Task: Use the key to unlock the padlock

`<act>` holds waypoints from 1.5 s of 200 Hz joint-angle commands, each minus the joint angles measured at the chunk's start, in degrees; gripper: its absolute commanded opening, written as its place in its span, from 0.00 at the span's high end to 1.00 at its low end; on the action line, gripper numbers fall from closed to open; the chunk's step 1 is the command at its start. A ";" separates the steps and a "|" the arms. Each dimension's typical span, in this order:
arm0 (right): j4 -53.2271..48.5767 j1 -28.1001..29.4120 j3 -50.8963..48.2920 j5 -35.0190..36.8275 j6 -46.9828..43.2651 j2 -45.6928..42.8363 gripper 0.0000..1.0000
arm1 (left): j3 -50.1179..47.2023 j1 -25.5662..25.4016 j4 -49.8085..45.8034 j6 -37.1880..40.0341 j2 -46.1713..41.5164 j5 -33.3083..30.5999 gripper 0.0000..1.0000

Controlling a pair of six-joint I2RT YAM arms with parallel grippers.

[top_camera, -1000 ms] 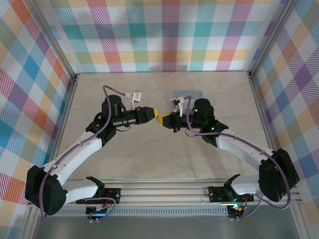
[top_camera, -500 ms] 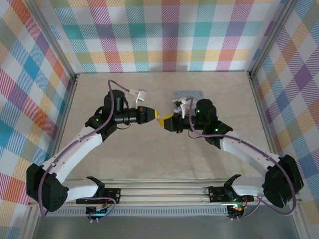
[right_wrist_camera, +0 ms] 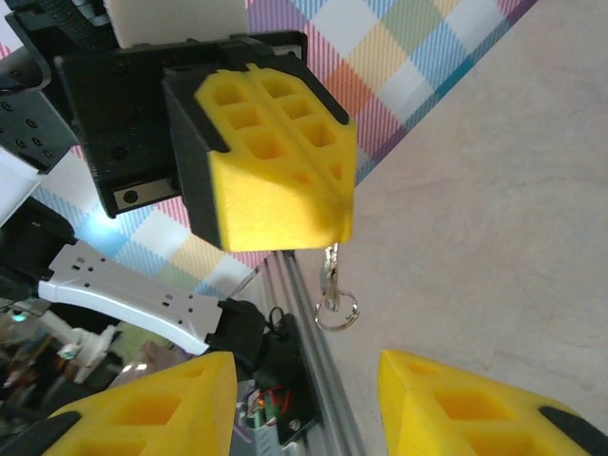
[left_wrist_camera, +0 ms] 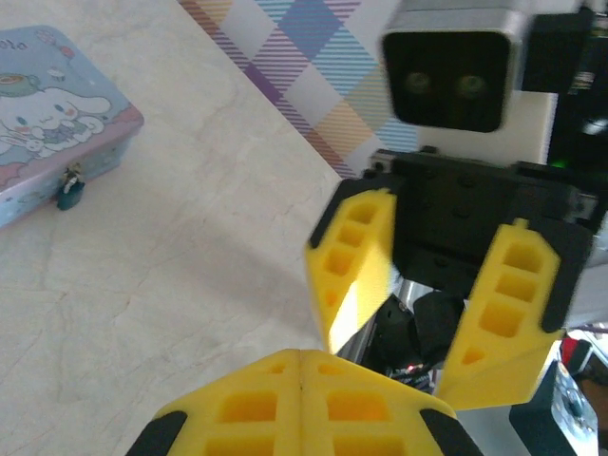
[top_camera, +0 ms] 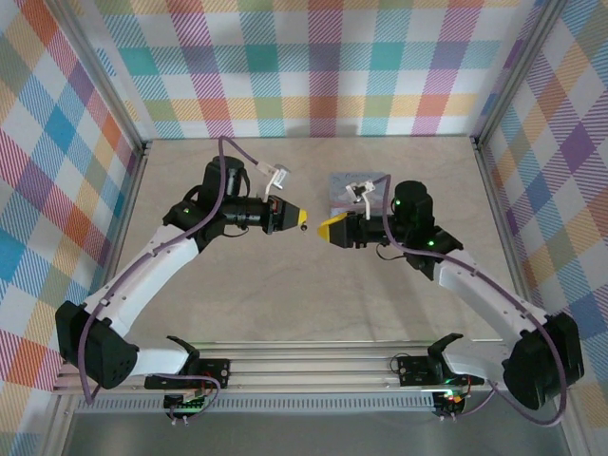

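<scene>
The two arms meet nose to nose over the middle of the surface, a pale stone-patterned slab with faint veins. The left hand has its yellow, honeycomb-moulded foam pads pressed flat together, and from the right wrist view I can see the key pinched between them. It is a thin silvery strip of metal hanging down from the pads, with a small wire split ring dangling at its end. The right hand faces it just across a small gap, its two wedge-shaped yellow pads spread partway apart with nothing between them.

The padlock is well off to the side of both hands. It is a tiny dark teal thing hanging from the clasp on the front wall of the tin. The tin is a rounded-corner rectangular box, glossy pale blue, printed with a white long-eared cartoon figure. It sits flat on the surface behind the right arm. Around the back and sides run walls in a pastel checked pattern.
</scene>
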 commanded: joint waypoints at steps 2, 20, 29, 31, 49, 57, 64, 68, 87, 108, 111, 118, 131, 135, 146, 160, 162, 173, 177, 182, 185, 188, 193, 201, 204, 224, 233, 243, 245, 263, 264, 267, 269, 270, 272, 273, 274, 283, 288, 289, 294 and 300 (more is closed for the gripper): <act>4.95 1.29 2.80 -5.33 3.19 2.77 0.57 | 1.76 -0.12 -0.86 2.39 -0.21 3.78 1.00; 4.90 2.09 3.92 -6.24 2.95 4.42 0.61 | 1.89 -0.13 -0.81 2.39 -0.15 4.87 1.00; 5.00 2.27 4.11 -6.32 2.96 4.92 0.64 | 2.04 -0.14 -0.74 2.42 -0.08 5.38 1.00; 5.11 2.25 4.12 -6.35 2.96 5.06 0.65 | 1.99 -0.14 -0.72 2.42 -0.08 5.48 1.00; 5.82 2.46 4.04 -6.33 3.16 5.72 0.69 | 2.19 -0.14 -0.61 2.33 -0.24 5.91 1.00; 6.04 2.50 4.03 -6.24 3.31 5.96 0.69 | 2.13 -0.14 -0.52 2.33 -0.13 6.32 1.00; 6.22 2.54 4.03 -6.26 3.40 6.19 0.69 | 2.31 -0.14 -0.43 2.25 0.00 6.64 1.00; 6.31 2.62 4.08 -6.28 3.49 6.30 0.69 | 2.39 -0.14 -0.45 2.25 -0.04 6.68 1.00; 6.61 2.67 4.11 -6.39 3.67 6.81 0.69 | 2.34 -0.12 -0.09 2.00 0.44 7.28 1.00; 6.97 2.89 4.21 -6.52 3.80 7.44 0.71 | 2.33 -0.14 0.78 1.48 0.65 7.74 1.00; 7.06 2.91 4.21 -6.53 3.77 7.52 0.71 | 2.27 -0.14 0.98 1.39 0.68 7.80 1.00; 7.36 2.89 4.12 -6.46 3.99 7.70 0.73 | 2.21 -0.14 1.31 1.22 0.70 7.82 1.00; 8.15 2.89 3.87 -5.97 4.35 7.89 0.79 | 2.07 -0.14 1.87 0.80 0.80 7.94 1.00; 8.36 2.90 3.71 -5.75 4.51 7.89 0.81 | 2.11 -0.14 2.04 0.68 0.85 7.96 1.00; 9.11 2.88 3.27 -4.95 4.58 7.81 0.88 | 1.90 -0.14 2.52 0.09 0.89 7.93 1.00; 10.42 2.89 2.43 -3.85 4.72 7.55 0.96 | 1.70 -0.14 3.16 -0.88 1.06 7.71 1.00; 10.64 2.89 2.27 -3.66 4.79 7.47 0.97 | 1.61 -0.14 3.31 -1.08 1.07 7.58 1.00; 11.80 2.89 1.39 -2.58 4.88 7.23 1.00 | 1.28 -0.14 3.78 -2.40 1.13 6.52 1.00; 12.21 2.90 1.00 -2.17 4.94 7.04 1.00 | 1.18 -0.14 3.92 -2.89 1.09 6.13 1.00; 12.75 2.89 0.53 -1.55 5.11 6.90 1.00 | 1.02 -0.14 4.09 -3.51 1.18 5.51 1.00; 13.13 2.89 0.21 -1.17 5.20 6.80 1.00 | 1.00 -0.14 4.17 -3.88 1.20 5.17 1.00; 13.44 2.89 -0.09 -0.83 5.27 6.68 1.00 | 0.92 -0.14 4.18 -4.20 1.24 4.78 1.00; 14.11 2.89 -0.62 -0.02 5.42 6.50 1.00 | 0.71 -0.14 4.26 -4.63 1.17 4.20 1.00; 14.93 2.89 -1.42 1.15 5.65 6.19 1.00 | 0.56 -0.08 4.28 -5.27 1.17 3.24 1.00; 15.22 2.89 -1.75 1.57 5.75 6.07 1.00 | 0.42 -0.12 4.23 -5.41 1.09 2.66 1.00; 16.77 2.89 -3.54 4.42 6.04 5.32 1.00 | -0.54 0.11 4.43 -6.60 0.65 -0.32 1.00; 16.96 2.88 -4.17 5.73 5.93 4.94 1.00 | -1.04 0.29 4.68 -7.17 0.09 -1.84 1.00; 17.30 2.91 -4.78 6.87 5.69 4.51 1.00 | -1.99 0.69 4.89 -7.95 -0.52 -3.15 1.00; 17.33 2.90 -4.81 7.02 5.69 4.41 1.00 | -2.10 0.72 4.93 -8.12 -0.71 -3.35 1.00; 17.73 2.89 -5.58 8.42 5.32 3.83 1.00 | -3.47 1.39 7.94 -9.76 -2.01 -5.40 0.99; 17.74 2.85 -5.61 8.46 5.33 3.83 1.00 | -3.52 1.42 8.00 -9.82 -2.05 -5.51 0.98; 17.92 2.89 -5.70 8.65 5.34 3.74 1.00 | -3.71 1.55 8.09 -10.02 -2.27 -5.86 0.97; 17.96 2.89 -5.78 8.71 5.34 3.69 1.00 | -3.80 1.62 8.19 -10.18 -2.34 -6.12 0.95; 18.03 2.89 -5.80 8.74 5.34 3.68 1.00 | -3.86 1.62 8.21 -10.25 -2.39 -6.22 0.95; 18.12 2.89 -5.88 8.87 5.34 3.67 1.00 | -3.95 1.64 8.22 -10.30 -2.43 -6.45 0.94; 18.11 2.89 -5.89 8.90 5.34 3.67 1.00 | -4.03 1.67 8.22 -10.40 -2.53 -6.56 0.93; 18.15 2.94 -5.89 8.92 5.29 3.62 1.00 | -4.06 1.69 8.27 -10.45 -2.58 -6.66 0.92; 18.53 2.89 -6.07 9.16 5.29 3.60 1.00 | -4.50 1.94 8.62 -11.03 -3.11 -7.23 0.85; 18.70 2.89 -6.16 9.18 5.29 3.60 1.00 | -4.74 1.97 8.81 -11.27 -3.31 -7.44 0.79; 18.70 2.89 -6.16 9.19 5.27 3.64 1.00 | -4.82 2.01 8.82 -11.32 -3.36 -7.49 0.79; 18.71 2.89 -6.21 9.28 5.24 3.59 1.00 | -5.02 2.14 9.00 -11.60 -3.62 -7.67 0.74; 18.71 2.90 -6.25 9.34 5.21 3.58 1.00 | -5.24 2.23 9.19 -11.81 -3.81 -7.88 0.68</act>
